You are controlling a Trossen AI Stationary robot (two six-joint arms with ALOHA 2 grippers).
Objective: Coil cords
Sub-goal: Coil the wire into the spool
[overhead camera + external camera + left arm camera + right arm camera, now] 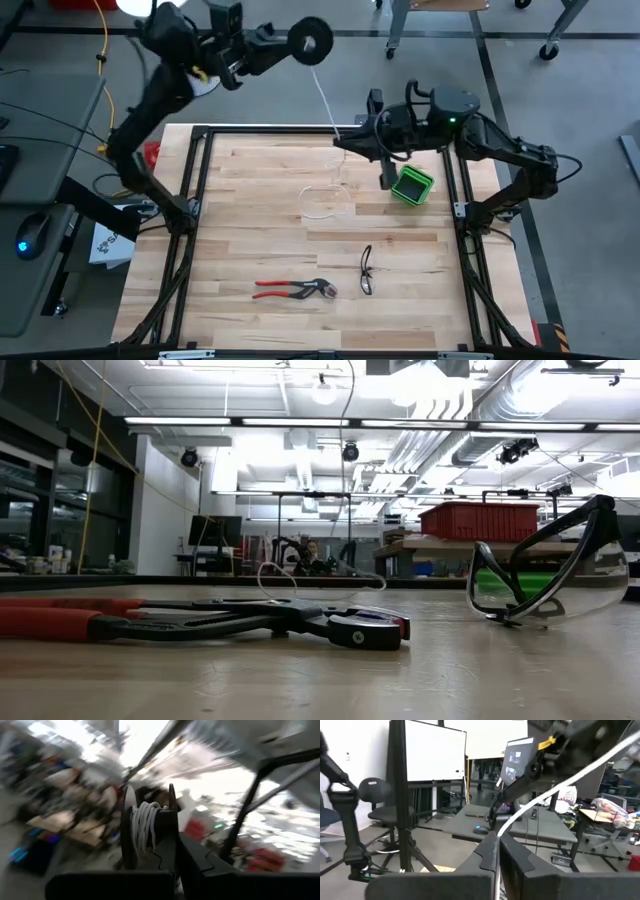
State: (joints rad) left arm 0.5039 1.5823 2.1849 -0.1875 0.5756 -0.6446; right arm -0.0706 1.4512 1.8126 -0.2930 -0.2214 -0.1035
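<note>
The black round spool [312, 42], with white cord wound on it [145, 827], is up in the air beyond the table's far edge, at the tips of my left gripper [285, 45], which is shut on it. From the spool the white cord [325, 95] slants down to my right gripper [345, 140], held over the table's far edge and shut on it. Below that gripper the cord drops into a loose loop [325, 200] lying on the wooden table [250, 230]. That loop [290, 575] also shows in the low view. My left gripper has the spool at its fingertips [167, 857], reaching roughly level from the table's left side. The spool stands edge-on to the wrist camera with one flange [172, 812] by the fingers. It is lifted clear. The fingers hide the exact place of contact. My right gripper pinches a single strand of the cord [500, 834] between its two fingertips, fingers level and pointing toward the table's left. The cord lies across them. It runs taut up to the spool [580, 767], and its other part hangs down to the table.
Red-handled pliers [295, 290] and safety glasses [367, 270] lie near the table's front edge. A small green container [412, 186] sits at the far right, just below my right arm. A black frame [200, 180] runs around the table.
</note>
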